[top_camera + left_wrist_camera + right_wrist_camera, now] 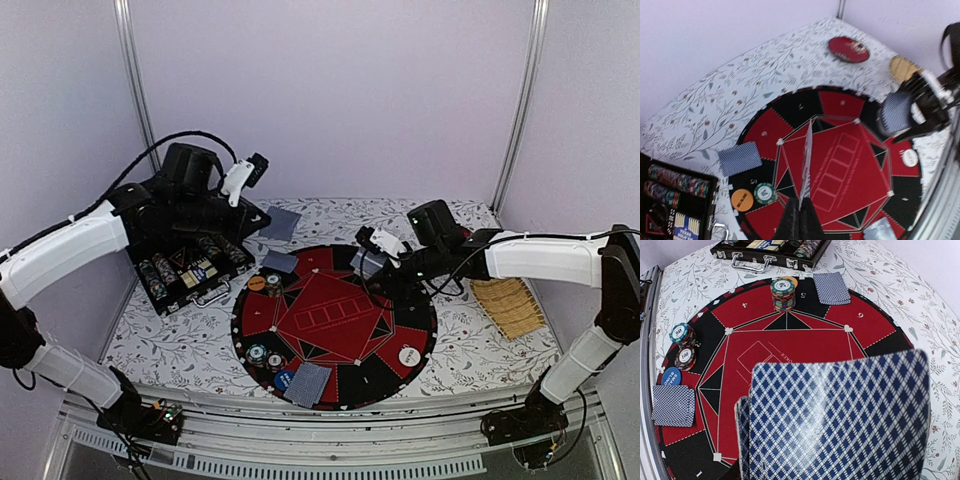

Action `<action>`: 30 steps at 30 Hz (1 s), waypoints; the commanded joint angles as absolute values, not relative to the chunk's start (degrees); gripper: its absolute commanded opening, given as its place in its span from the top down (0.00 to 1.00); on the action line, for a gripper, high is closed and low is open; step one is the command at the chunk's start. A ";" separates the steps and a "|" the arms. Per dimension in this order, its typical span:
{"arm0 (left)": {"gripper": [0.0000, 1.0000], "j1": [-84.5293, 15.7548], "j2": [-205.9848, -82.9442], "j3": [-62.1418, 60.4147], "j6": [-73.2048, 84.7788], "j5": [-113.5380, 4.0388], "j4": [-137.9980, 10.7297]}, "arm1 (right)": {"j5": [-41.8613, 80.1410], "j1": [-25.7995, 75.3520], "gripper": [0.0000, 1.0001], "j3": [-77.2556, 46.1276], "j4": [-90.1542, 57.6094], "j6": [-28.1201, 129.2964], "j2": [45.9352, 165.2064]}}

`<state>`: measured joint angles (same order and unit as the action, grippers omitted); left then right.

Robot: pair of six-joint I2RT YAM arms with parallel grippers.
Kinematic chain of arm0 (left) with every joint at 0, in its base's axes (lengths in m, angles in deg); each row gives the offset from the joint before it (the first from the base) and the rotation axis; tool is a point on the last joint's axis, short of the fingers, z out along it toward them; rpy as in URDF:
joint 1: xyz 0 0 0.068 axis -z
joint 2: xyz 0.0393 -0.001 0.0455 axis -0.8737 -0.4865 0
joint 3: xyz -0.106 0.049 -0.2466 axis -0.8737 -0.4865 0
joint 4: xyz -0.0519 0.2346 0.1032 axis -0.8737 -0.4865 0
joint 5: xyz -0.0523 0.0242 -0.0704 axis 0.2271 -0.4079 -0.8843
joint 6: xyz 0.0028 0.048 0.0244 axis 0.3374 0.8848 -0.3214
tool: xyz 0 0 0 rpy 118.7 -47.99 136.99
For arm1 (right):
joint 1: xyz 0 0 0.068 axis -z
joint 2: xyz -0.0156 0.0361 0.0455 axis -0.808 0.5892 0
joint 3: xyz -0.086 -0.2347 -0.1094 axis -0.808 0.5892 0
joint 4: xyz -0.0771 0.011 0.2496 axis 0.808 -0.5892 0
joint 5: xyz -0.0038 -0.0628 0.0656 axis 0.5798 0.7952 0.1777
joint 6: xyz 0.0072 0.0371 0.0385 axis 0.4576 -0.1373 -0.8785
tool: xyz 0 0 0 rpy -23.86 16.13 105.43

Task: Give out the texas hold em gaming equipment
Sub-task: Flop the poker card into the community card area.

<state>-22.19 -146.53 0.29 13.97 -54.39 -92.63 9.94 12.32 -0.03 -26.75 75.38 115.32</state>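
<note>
The round red and black poker mat [335, 318] lies mid-table. My left gripper [802, 204] is raised over the mat's left side, shut on a single playing card [807, 155] seen edge-on. My right gripper [372, 262] hovers over the mat's far right part, shut on a deck of blue-backed cards [840, 420] that hides its fingers. Face-down cards lie on the mat at the far left [280, 262] and the near edge [308, 384]. A chip stack [782, 294] stands beside an orange button [741, 199]. Two chip stacks [682, 335] and a blue button [671, 376] sit near the front. A white button [409, 355] lies front right.
An open black case [190, 268] with rows of chips stands left of the mat. A straw-coloured slatted mat [507, 305] lies at the right, and a dark red plate [848, 49] at the back right.
</note>
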 commanded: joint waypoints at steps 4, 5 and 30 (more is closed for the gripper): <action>1.00 -11.45 -154.47 -2.56 22.06 -26.97 -96.47 | 11.39 15.70 0.49 3.06 -25.04 72.72 108.74; 1.00 -10.21 -155.48 -2.69 22.45 -24.66 -96.43 | 11.63 15.93 0.49 3.45 -25.08 72.59 108.17; 1.00 0.53 -173.64 -6.85 26.43 -16.82 -94.47 | 10.83 16.75 0.49 4.35 -25.83 72.52 105.47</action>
